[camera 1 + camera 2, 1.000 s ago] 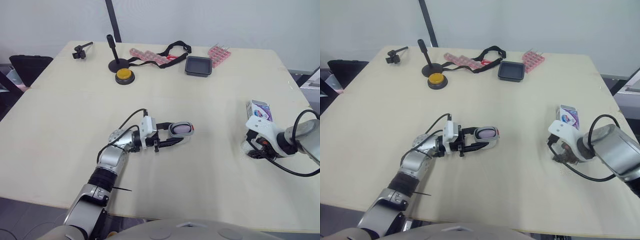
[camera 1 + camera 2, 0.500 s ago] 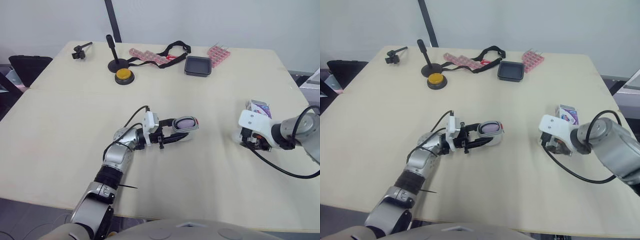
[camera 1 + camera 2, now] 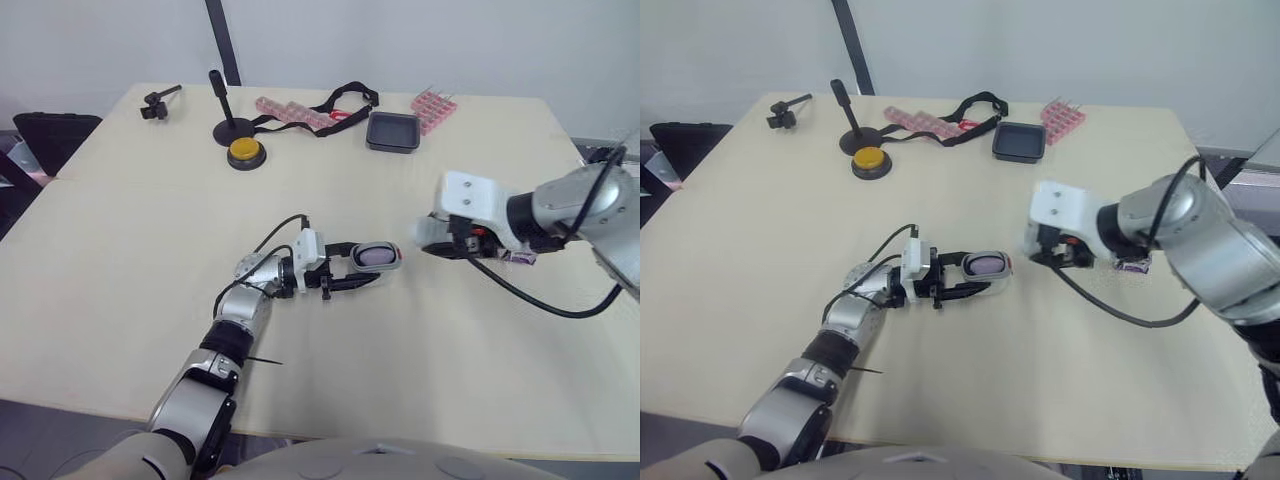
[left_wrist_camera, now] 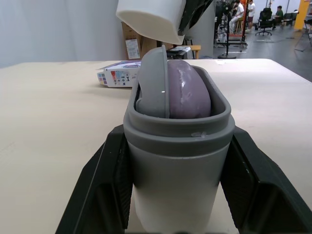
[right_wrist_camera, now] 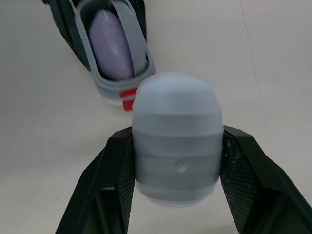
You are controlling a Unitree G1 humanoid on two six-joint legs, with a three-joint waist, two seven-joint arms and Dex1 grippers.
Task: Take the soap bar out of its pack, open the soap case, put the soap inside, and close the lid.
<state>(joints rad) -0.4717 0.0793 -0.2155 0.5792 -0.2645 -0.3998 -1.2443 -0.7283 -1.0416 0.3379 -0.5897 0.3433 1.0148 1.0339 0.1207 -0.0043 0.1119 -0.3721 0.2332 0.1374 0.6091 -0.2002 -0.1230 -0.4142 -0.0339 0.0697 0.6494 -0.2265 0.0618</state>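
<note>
- The left gripper is clamped on the soap case, with one black finger on each long side.
- The soap case is low over the table with its open top facing up. I cannot tell if it touches the table.
- The purple soap sits inside the soap case.
- A thin grey piece stands on its edge inside the soap case, right next to the soap.
- The end of the soap case that points away from the left gripper has a small red mark.
- The right gripper squeezes the grey lid between its two black fingers.
- The lid is just beside the soap case, on the robot's right, near the red end. It is not on the soap case (a bit of bare table shows between them in the head views).
- The soap pack lies flat on the table, farther to the right of the soap case than the lid, and the right arm partly hides it.
- Far behind the soap case, near the back edge of the table, are a yellow button, a black stand, a black tray, a black strap and some pink strips.
</note>
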